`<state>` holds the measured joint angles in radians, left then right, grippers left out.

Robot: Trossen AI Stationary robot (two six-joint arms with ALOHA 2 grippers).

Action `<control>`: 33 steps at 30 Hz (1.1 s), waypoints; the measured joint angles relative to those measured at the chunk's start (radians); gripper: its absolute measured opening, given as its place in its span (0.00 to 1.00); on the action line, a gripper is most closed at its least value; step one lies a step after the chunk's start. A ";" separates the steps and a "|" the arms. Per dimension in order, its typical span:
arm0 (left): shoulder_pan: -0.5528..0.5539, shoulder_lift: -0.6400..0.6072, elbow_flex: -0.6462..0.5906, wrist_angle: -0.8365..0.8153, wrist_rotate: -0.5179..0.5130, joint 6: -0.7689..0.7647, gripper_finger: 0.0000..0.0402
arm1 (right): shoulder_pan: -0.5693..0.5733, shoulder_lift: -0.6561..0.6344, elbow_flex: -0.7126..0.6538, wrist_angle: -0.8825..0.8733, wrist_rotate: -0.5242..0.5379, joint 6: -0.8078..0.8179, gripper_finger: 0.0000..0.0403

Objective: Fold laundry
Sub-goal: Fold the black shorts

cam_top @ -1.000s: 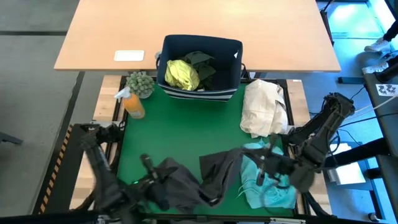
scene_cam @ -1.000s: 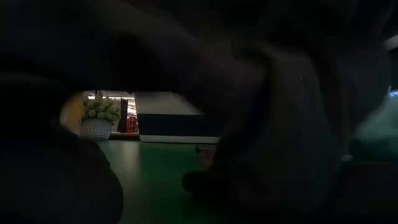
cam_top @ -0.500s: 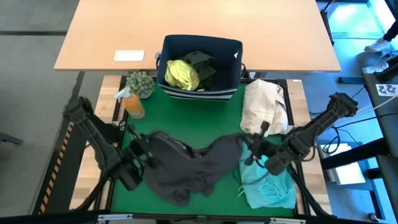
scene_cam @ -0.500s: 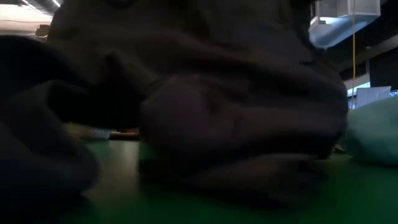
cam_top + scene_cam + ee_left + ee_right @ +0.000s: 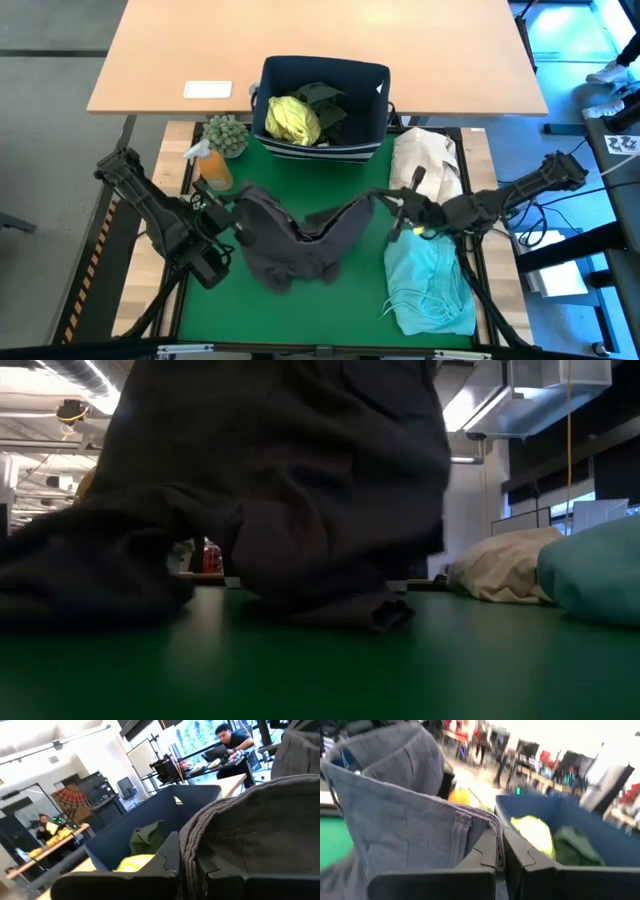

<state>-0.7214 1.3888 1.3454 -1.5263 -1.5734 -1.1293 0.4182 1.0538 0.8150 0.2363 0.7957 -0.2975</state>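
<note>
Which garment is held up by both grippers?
The grey garment: the left gripper and right gripper each pinch one end. The turquoise one lies on the mat; the yellow-green shirt sits in the bin.

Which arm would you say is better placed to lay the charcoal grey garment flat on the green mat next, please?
Neither alone, probably: the left gripper and right gripper each pinch one end of the charcoal grey garment, which sags between them over the green mat. Both should lower together.

No legible text anywhere.
</note>
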 joint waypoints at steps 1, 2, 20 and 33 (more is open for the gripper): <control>0.004 0.000 0.023 0.000 0.001 0.034 0.00 | -0.013 0.000 0.000 0.027 -0.012 -0.032 0.01; 0.007 0.000 0.046 0.001 0.001 0.066 0.00 | -0.026 0.000 0.002 0.045 -0.012 -0.060 0.01; 0.094 0.002 0.373 0.003 0.002 0.519 0.00 | -0.117 -0.051 0.179 -0.033 0.005 -0.226 0.01; 0.156 0.002 0.490 0.041 0.003 0.586 0.00 | -0.117 -0.074 0.267 -0.242 0.186 -0.225 0.01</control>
<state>-0.5655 1.3903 1.8355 -1.4848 -1.5703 -0.5434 0.3016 0.9798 1.0821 -0.0059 0.9815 -0.5228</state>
